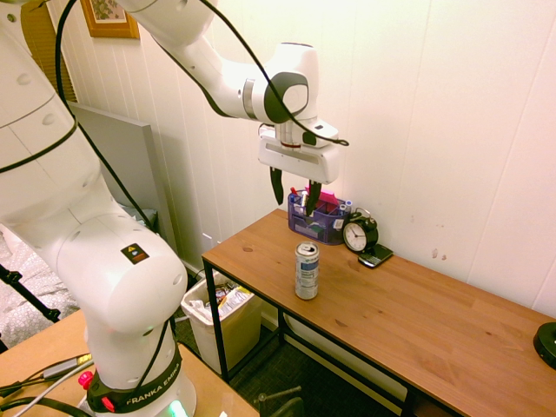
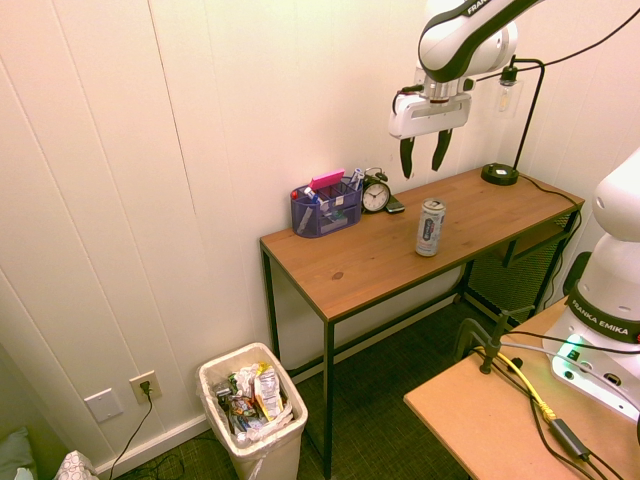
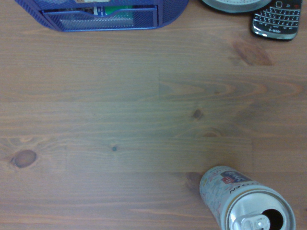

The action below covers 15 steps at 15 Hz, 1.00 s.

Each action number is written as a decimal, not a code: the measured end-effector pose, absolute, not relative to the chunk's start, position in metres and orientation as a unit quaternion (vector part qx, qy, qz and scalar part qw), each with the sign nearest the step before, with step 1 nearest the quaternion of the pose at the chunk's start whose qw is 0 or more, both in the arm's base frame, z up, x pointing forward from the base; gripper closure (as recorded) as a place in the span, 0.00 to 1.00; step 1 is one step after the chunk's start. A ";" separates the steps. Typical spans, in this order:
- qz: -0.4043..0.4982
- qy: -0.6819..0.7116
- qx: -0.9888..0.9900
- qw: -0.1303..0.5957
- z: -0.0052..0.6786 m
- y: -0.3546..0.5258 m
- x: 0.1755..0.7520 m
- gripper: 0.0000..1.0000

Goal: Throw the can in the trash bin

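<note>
Silver can: the can stands upright on the wooden table, near its front edge, opened tab on top – nothing touches it.
Beige bin: the trash bin sits on the floor by the table's end, white liner in, full of wrappers.
Wrist view only: the can's open mouth from above, and the keys of a phone beside the clock.
Second exterior only: a black desk lamp at the far right end of the table.
Back row: blue organiser, black alarm clock, phone – all against the wall.
Arm: reaches over the table, wrist bent so the hand points straight down.
Claw: the gripper hangs well above the tabletop, between can and organiser, jaws spread wide, empty.
</note>
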<state>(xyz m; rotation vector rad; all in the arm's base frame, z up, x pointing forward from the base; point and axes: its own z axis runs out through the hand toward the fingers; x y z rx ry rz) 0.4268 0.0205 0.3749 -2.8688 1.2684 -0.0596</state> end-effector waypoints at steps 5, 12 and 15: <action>-0.005 0.417 -0.909 0.002 0.360 0.016 0.430 0.00; 0.029 0.440 -0.897 -0.025 0.295 -0.010 0.416 0.00; 0.022 0.439 -0.898 -0.020 0.284 -0.010 0.417 0.00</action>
